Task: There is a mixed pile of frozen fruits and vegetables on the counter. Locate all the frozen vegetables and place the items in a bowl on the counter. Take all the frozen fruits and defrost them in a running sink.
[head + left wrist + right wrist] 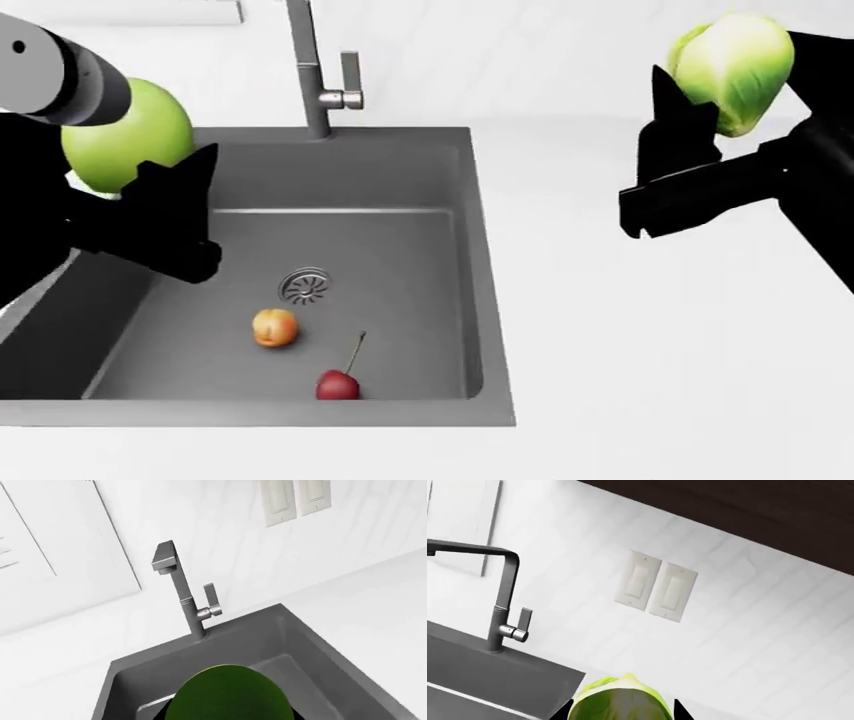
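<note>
In the head view the dark grey sink (427, 250) holds the orange apricot-like ball (274, 327) and the red cherry (338, 383) near its round drain (306, 286). My left gripper (147, 190) is shut on the smooth green ball (127, 138) above the sink's left side; the ball also shows at the bottom of the left wrist view (227, 695). My right gripper (694, 120) is shut on the leafy green sprout (734, 70), held high over the white counter (667, 330) right of the sink; the sprout also shows in the right wrist view (620, 702). The bowl is out of view.
The tall grey faucet (310, 70) with its side handle stands behind the sink; it also shows in the left wrist view (183, 590) and the right wrist view (504, 600). Wall switches (657, 586) sit on the white tiled backsplash.
</note>
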`<state>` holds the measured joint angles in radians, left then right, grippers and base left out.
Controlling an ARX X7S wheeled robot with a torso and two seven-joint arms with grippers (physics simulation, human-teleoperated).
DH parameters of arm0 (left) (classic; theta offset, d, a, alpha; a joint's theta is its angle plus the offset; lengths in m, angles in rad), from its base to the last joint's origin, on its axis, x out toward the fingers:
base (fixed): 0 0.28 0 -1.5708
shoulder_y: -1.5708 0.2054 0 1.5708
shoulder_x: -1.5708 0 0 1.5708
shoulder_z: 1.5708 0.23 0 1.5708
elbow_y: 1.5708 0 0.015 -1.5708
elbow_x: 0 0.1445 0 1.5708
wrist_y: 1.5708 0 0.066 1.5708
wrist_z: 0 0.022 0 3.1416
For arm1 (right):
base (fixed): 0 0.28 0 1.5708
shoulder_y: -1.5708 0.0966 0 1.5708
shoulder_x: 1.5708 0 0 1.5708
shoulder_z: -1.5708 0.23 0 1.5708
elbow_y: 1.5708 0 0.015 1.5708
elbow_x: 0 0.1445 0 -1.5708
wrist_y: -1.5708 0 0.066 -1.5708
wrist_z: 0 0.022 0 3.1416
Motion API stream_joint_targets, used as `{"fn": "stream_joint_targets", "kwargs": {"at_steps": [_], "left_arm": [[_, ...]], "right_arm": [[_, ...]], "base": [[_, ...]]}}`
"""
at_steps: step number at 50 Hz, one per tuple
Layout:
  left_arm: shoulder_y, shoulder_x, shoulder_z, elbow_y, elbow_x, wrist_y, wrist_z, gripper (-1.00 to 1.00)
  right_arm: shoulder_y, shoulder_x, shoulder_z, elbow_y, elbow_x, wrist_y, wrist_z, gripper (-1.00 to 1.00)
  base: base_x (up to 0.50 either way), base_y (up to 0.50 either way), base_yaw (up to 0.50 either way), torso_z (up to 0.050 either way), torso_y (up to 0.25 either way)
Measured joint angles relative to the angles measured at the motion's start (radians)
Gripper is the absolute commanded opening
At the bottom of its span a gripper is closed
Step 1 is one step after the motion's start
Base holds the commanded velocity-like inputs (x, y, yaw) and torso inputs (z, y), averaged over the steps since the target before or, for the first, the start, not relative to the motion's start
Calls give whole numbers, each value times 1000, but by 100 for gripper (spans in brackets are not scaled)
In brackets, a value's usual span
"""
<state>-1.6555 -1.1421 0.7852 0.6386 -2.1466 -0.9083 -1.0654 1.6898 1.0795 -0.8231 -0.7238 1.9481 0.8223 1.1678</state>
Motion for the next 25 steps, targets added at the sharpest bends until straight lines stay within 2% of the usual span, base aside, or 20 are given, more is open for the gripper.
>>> {"fn": "stream_joint_targets", "kwargs": {"at_steps": [25], "left_arm": [[14,-13,-8,4,5,6,10,-100]], "right_arm": [[23,-61,-38,-10,-56,85,-21,-100]], "base": [[19,500,0,0,0]]}}
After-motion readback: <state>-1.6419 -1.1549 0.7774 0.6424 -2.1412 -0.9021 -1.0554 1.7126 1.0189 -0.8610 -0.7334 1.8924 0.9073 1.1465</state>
